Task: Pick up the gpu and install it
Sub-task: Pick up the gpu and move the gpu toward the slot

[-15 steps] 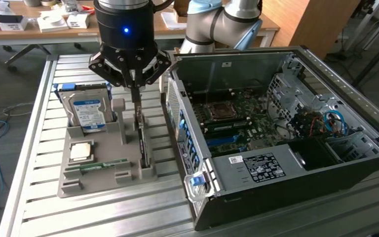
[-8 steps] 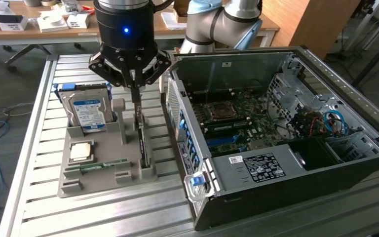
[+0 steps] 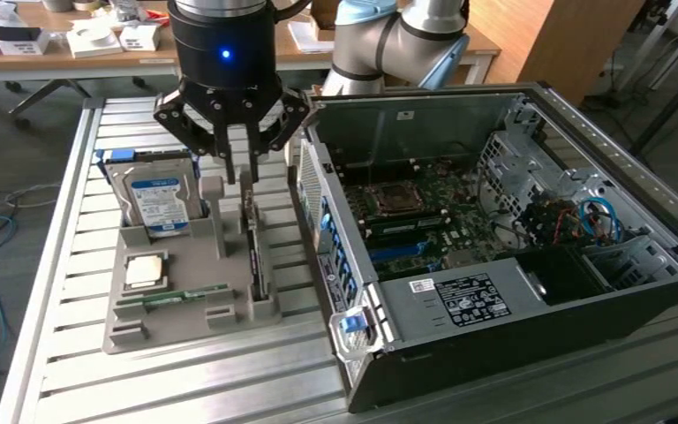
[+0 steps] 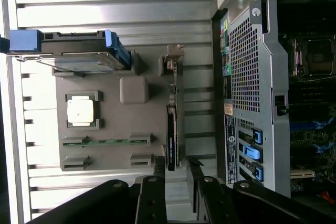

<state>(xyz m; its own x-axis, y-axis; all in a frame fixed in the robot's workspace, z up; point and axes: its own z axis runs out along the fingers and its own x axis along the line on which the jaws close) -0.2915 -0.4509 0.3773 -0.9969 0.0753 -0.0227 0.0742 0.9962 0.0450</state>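
On the slatted table, a tray slots the gpu; pincer spread above.

gpu in holder, beside computer case

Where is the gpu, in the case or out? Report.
Out. The gpu stands on edge in the gray holder, outside the case.

You're looking at a black gripper with a glossy cylindrical body, one blue light glowing on it, bolted linkage fingers, and a silver arm with light-blue joint caps
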